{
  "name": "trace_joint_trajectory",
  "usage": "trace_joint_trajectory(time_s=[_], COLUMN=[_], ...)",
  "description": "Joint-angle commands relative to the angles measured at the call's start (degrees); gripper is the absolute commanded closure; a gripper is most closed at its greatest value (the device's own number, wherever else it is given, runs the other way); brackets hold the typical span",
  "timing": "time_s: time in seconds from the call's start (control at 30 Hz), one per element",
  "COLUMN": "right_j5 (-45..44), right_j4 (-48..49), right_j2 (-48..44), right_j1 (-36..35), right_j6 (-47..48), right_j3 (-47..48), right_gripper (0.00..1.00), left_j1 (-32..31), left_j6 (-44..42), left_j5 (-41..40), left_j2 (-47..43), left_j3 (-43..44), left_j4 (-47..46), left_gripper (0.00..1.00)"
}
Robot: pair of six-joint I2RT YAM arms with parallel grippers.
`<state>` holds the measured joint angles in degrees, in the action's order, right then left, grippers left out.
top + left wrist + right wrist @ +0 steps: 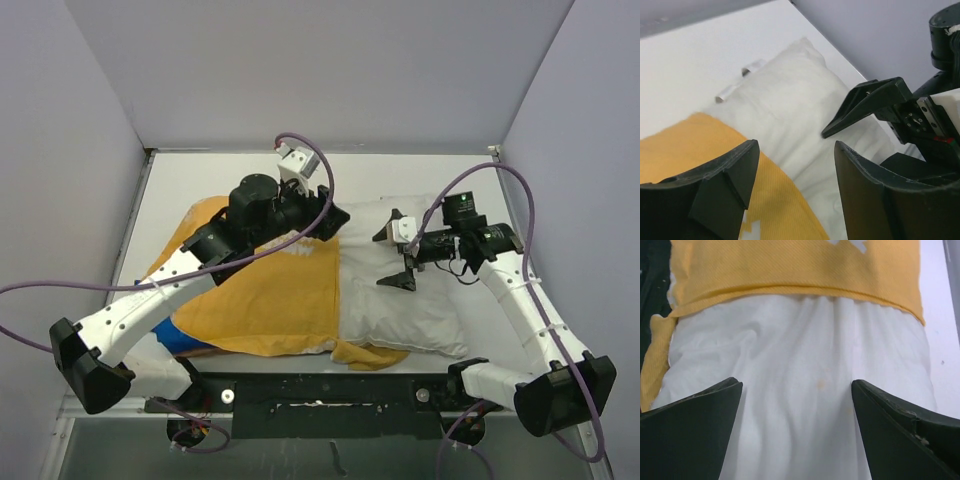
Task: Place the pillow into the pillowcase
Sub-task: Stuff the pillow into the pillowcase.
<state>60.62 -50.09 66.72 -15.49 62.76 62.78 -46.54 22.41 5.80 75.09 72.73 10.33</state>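
Currently the pillow (405, 305) lies partly inside the pillowcase (265, 295), yellow side up, its bare end toward the table's (200, 175) right edge. Left gripper (333, 222) and right gripper (398, 252) both stand open, empty.

Pretty bare setup: plain pale grey walls (330, 70) boxing it in at 9, 12 and 3 o'clock, white table (200, 175) in the middle, black rail (330, 392) along 6 o'clock. Soft even light.
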Motion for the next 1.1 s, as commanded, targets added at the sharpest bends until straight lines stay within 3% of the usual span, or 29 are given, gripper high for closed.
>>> trace_joint_trajectory(time_s=[0.0, 0.13, 0.47, 0.5, 0.53, 0.57, 0.63, 0.73, 0.8, 0.93, 1.07], right_j5=[-7.28, -11.71, -17.50, -18.05, -18.65, -19.15, -21.21, -22.01, -19.88, -8.49, -2.23], right_j4=[-1.28, 4.47, 15.24, 16.12, 17.23, 18.23, 19.70, 20.21, 19.42, 22.21, 35.35], right_j2=[-0.32, 3.73, 7.30, 7.29, 7.29, 7.47, 8.05, 9.43, 10.52, 11.73, 11.15], right_j1=[2.75, 3.96, 3.77, 3.46, 3.00, 2.22, -0.66, -4.02, -5.12, -5.33, -5.34], right_j6=[-6.79, -14.98, -23.63, -24.08, -24.67, -25.16, -26.01, -26.84, -27.62, -33.82, -49.59], right_j3=[6.15, 9.12, 1.64, 0.27, -1.20, -2.73, -5.09, -5.75, -4.11, 2.10, 9.90], right_gripper=[0.01, 0.01, 0.02, 0.02, 0.05, 0.11, 0.32, 0.75, 0.94, 1.00, 1.00], left_j1=[0.05, -0.24, -1.27, -1.19, -1.18, -1.18, -1.24, -1.33, -1.16, 0.02, -0.01], left_j6=[-8.47, -7.19, -8.87, -9.10, -9.07, -9.09, -9.06, -9.35, -10.15, -8.74, -3.59], left_j5=[-11.69, -12.73, -13.20, -12.84, -12.66, -12.25, -11.57, -8.72, -5.53, 9.37, 20.35], left_j2=[0.58, 6.50, 18.80, 19.48, 19.84, 19.87, 19.10, 17.99, 17.87, 18.46, 27.25], left_j3=[9.16, 14.83, 21.65, 22.12, 22.67, 23.24, 24.38, 27.83, 30.54, 34.60, 53.39], left_j4=[16.17, 24.36, 32.38, 32.99, 33.41, 33.55, 32.89, 32.39, 31.84, 18.91, 14.31], left_gripper=[0.40, 0.52, 0.51, 0.64, 0.84, 0.92, 0.99, 1.00, 1.00, 1.00, 1.00])
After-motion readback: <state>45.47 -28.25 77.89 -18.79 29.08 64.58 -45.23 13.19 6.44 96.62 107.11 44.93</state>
